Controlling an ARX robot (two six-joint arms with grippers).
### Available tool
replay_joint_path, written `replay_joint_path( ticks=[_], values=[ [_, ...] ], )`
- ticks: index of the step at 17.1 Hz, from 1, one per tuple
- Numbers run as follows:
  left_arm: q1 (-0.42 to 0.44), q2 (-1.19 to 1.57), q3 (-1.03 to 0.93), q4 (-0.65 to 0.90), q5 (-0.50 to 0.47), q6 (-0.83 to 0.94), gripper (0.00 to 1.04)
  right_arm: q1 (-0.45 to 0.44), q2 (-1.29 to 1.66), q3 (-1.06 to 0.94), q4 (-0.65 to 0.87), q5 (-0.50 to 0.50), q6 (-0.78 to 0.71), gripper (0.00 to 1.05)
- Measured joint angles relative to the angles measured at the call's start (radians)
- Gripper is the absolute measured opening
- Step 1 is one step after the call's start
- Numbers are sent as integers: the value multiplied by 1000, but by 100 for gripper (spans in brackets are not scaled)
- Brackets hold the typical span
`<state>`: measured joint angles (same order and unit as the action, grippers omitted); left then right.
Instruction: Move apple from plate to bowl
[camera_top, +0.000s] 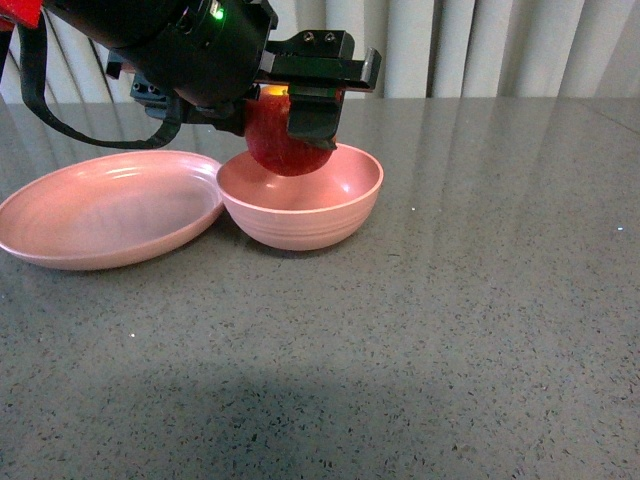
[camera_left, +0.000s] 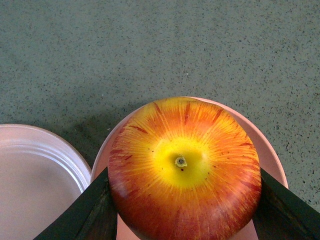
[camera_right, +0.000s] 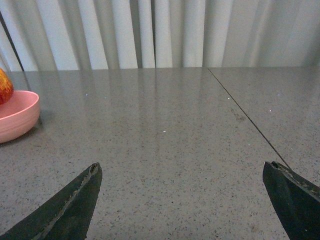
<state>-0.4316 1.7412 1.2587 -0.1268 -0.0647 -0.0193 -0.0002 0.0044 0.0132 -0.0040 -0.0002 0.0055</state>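
Both the plate (camera_top: 110, 212) and bowl (camera_top: 300, 218) sit close together on the desk (camera_top: 480, 320); left claw (camera_top: 295, 125) clamps the apple (camera_top: 280, 148) over the bowl, right claw (camera_right: 182, 200) gapes, well apart.

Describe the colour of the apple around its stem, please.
The apple is yellow around the stem, streaking out to red; the left wrist view shows it best.

Black left arm (camera_top: 180, 45) reaches in from the upper left. Its black 2-finger left gripper (camera_top: 287, 125) points downward, clamped on a round red yellow-streaked apple (camera_top: 275, 148). Black right gripper (camera_right: 181, 172): jaws spread wide apart.
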Motion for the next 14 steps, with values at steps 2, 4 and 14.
replay_joint_path(
  ticks=[2,4,14],
  values=[
    [-3,13,0,3,-6,0,66,0,0,0,0,0,0,98],
    [-6,39,0,3,-6,0,66,0,0,0,0,0,0,98],
    [1,89,3,-4,8,-8,66,0,0,0,0,0,0,98]
  ],
)
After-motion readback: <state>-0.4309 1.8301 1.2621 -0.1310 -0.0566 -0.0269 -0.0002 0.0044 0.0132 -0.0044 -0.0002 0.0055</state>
